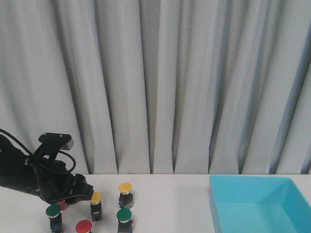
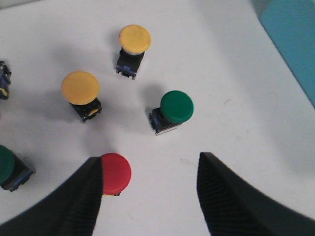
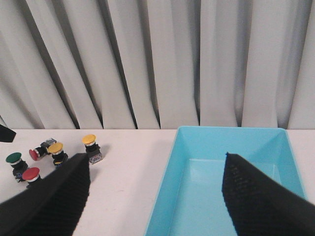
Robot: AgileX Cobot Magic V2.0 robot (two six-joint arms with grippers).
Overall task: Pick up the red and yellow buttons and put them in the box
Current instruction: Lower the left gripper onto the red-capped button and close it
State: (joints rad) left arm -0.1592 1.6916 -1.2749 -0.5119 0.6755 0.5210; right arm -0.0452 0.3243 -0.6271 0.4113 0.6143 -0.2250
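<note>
Two yellow buttons (image 2: 134,38) (image 2: 80,87) and a red button (image 2: 115,172) stand on the white table among green ones. My left gripper (image 2: 150,158) hovers open above them. The red cap sits just inside one finger (image 2: 83,201), which partly covers it, and nothing is gripped. In the front view the left arm (image 1: 43,182) reaches over the cluster, with the red button (image 1: 83,225) in front of it. A second red button (image 3: 33,154) lies on its side. The cyan box (image 3: 231,167) stands empty at the right. My right gripper (image 3: 155,157) is open high up, short of the box.
Green-capped buttons (image 2: 176,106) (image 1: 53,210) stand among the others; one (image 2: 4,164) is at the edge of the left wrist view. A grey curtain (image 1: 155,82) hangs behind the table. A strip of bare table (image 1: 170,199) separates the buttons from the box (image 1: 257,204).
</note>
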